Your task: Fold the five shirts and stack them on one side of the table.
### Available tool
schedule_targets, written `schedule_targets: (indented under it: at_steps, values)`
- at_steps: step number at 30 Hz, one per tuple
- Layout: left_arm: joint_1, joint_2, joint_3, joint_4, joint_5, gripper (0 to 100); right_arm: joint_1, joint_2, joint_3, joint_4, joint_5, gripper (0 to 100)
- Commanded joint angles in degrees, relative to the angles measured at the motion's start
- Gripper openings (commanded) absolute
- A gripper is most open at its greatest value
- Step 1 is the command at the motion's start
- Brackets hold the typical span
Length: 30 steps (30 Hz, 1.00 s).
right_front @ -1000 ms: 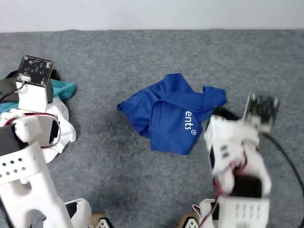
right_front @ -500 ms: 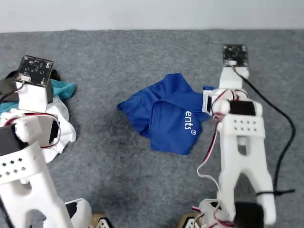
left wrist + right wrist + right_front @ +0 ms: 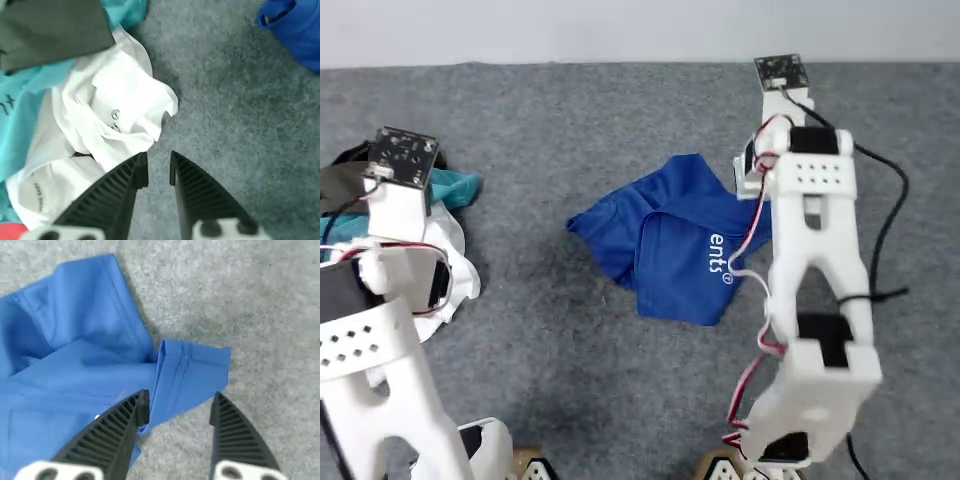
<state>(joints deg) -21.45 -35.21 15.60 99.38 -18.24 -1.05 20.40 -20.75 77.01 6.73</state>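
Two arms stand over the grey worktop (image 3: 550,120). Right hand (image 3: 180,400) is spread wide with nothing in it, hovering above the right-side sleeve of the blue shirt (image 3: 670,250), at the hem. The blue shirt lies crumpled mid-worktop, partly folded over itself, well apart from the pile at the left edge. In the pile, the white shirt (image 3: 455,265) is nearest and overlaps the teal shirt (image 3: 458,187) on its far side. A dark grey shirt (image 3: 50,30) lies on the teal one, and a red scrap (image 3: 10,232) peeks out beside the white. Left hand (image 3: 157,159) sits over the white shirt's right edge where cloth meets bare worktop. Its fingers are barely parted and nothing is between them.
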Motion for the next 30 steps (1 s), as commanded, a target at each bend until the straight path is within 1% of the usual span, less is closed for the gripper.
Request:
schedule_targets:
  at_steps: [1,7,14,21,24,27,30]
  values:
    - [0.35,-1.05,1.10,0.53,0.35,8,-0.13,6.20,-11.60,3.91,0.44,22.2]
    - [0.44,-0.97,2.68,-2.29,0.35,8,-1.27,16.31,-21.01,4.97,-3.96,22.2]
    - [0.44,-1.23,2.68,-2.29,0.35,8,-1.98,24.31,-26.55,4.53,-4.04,22.1]
    - [0.44,-0.97,2.68,-2.29,0.35,8,-0.66,28.09,-31.38,7.34,-3.87,21.8]
    - [0.44,-0.97,2.68,-2.29,0.35,8,-0.04,28.09,-31.74,8.31,-3.69,16.2]
    - [0.44,-0.88,2.68,-2.29,0.26,8,0.75,28.00,-31.82,9.80,-0.35,9.1]
    - [0.44,-0.88,2.68,-2.29,0.18,8,1.89,27.91,-31.82,11.47,1.23,8.1]
